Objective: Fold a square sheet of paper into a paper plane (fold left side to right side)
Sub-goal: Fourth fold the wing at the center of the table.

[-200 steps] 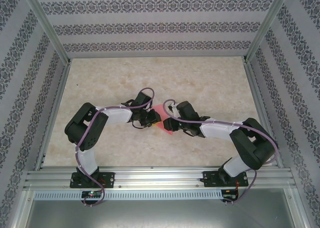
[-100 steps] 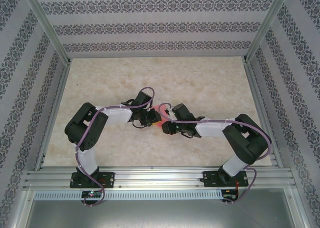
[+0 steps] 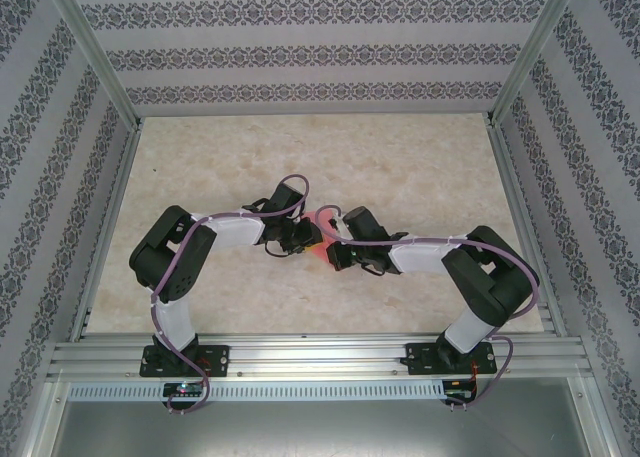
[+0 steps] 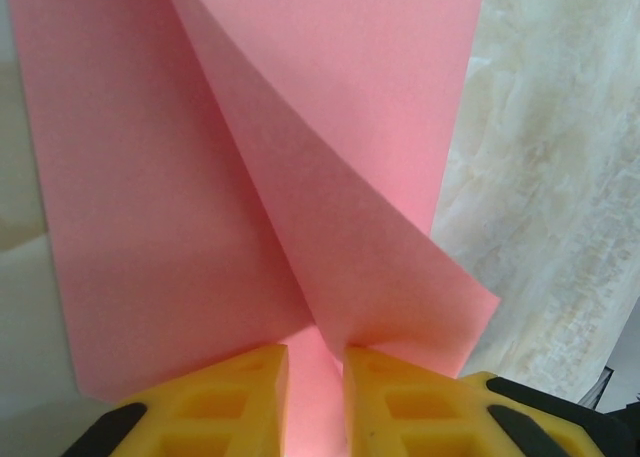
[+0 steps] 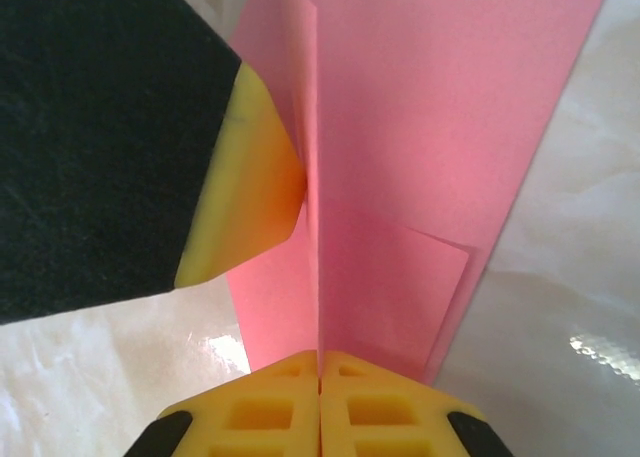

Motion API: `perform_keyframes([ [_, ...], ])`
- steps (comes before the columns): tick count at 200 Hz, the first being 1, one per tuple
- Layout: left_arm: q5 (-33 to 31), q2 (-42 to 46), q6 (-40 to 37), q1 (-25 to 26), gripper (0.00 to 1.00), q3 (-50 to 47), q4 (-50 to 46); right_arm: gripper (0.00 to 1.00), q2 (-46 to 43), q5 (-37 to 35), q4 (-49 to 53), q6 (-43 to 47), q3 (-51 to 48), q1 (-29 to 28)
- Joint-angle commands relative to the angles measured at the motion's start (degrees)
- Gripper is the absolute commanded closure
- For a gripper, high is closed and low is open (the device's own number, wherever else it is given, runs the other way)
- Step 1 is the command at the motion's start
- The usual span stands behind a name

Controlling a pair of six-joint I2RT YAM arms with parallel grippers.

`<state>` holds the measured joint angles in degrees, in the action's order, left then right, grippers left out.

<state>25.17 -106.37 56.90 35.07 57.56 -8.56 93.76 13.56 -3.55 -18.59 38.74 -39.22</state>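
The square sheet of paper (image 3: pixel 321 220) is salmon pink and lies mid-table between my two grippers, partly covered by them. In the left wrist view the paper (image 4: pixel 150 177) curls up into a raised flap that runs down between the yellow fingertips of my left gripper (image 4: pixel 315 352), which stand a narrow gap apart around it. In the right wrist view an upright ridge of the paper (image 5: pixel 420 127) runs into the seam of my right gripper (image 5: pixel 320 357), shut on it. A left gripper finger (image 5: pixel 245 187) presses that ridge from the left. A paper plane is out of view.
The marble-patterned table (image 3: pixel 400 157) is ringed by patterned walls and metal posts. An aluminium rail (image 3: pixel 320 357) carries both arm bases at the near edge. My left gripper (image 3: pixel 303 239) and right gripper (image 3: pixel 332 254) sit almost touching at the centre.
My right arm has moved down a little, and its jaws have closed on the paper's ridge. The left arm has stayed in place.
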Motion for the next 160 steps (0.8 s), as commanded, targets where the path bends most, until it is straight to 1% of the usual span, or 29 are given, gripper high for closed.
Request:
perform_keyframes([
  [1,-0.2,0.5,-0.5,0.8,0.8,0.3,0.4,0.94,-0.6,2.4,-2.9,-1.3,-0.9,0.9],
  [27,-0.9,0.9,-0.3,0.8,0.85,-0.2,0.0,0.94,-1.2,3.6,-4.6,-2.5,-2.2,2.0],
  [46,-1.1,0.7,-0.4,0.8,0.86,-0.1,0.0,0.94,-1.4,4.6,-5.4,-2.8,-2.8,2.5],
  [64,-0.9,0.1,-0.3,0.8,0.83,0.3,0.1,0.94,-1.2,5.1,-5.5,-2.7,-2.9,2.5],
  [81,-1.0,-0.3,-0.1,0.9,0.79,0.4,0.3,0.94,-1.0,5.5,-5.7,-2.6,-2.9,2.5],
  [109,-1.2,-0.8,-0.1,0.9,0.78,0.7,0.3,0.92,-1.2,6.0,-5.9,-2.7,-3.1,2.5],
  [124,-1.1,-1.2,-0.1,0.9,0.78,0.8,0.4,0.9,-1.5,6.4,-5.7,-2.9,-3.0,2.6],
  [160,-1.1,-1.2,-0.2,1.0,0.78,0.8,0.2,0.77,-2.8,8.8,-6.7,-4.3,-3.2,3.5],
])
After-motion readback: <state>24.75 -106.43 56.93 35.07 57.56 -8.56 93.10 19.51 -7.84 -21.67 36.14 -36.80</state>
